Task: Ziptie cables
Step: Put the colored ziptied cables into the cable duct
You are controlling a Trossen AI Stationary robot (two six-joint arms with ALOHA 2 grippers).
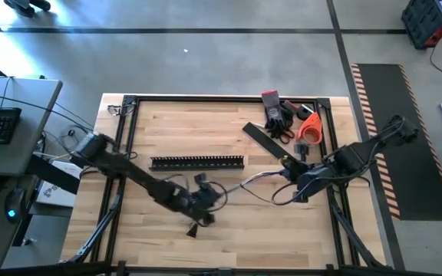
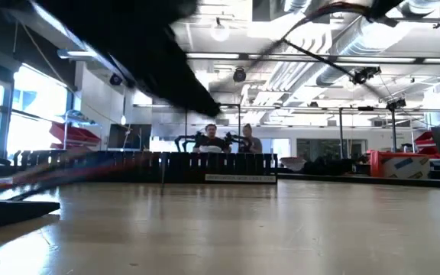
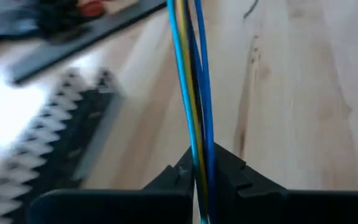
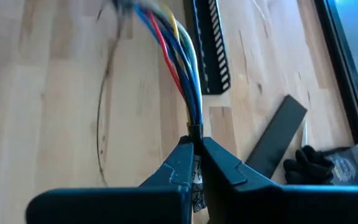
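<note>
Two arms over a wooden desk (image 1: 167,238). Nearest the desk's front edge, the left arm reaches in from the left side, stretched diagonally toward the centre; the left claw (image 1: 206,201) is clamped on the cables (image 1: 255,181), which in its wrist view run as blue and yellow strands (image 3: 191,93) straight out from between the closed fingers (image 3: 232,180). The right arm enters from the right side, bent and angled toward the centre; the right claw (image 1: 296,189) pinches the other end of the cables, whose red, yellow and blue strands (image 4: 179,62) fan out ahead of its closed fingers (image 4: 225,165). The single bunch thus spans the gap between the two claws, its long axis running roughly left to right across the desk, with slack loops near the right claw. Farther back lies one black comb-toothed rail (image 1: 198,162), parallel to the front edge. Beyond it, at the far right corner: one flat black strip (image 1: 267,141), one black glove (image 1: 277,115), one orange tool (image 1: 309,126). In the low view, two people (image 2: 228,140) show in the room behind.
</note>
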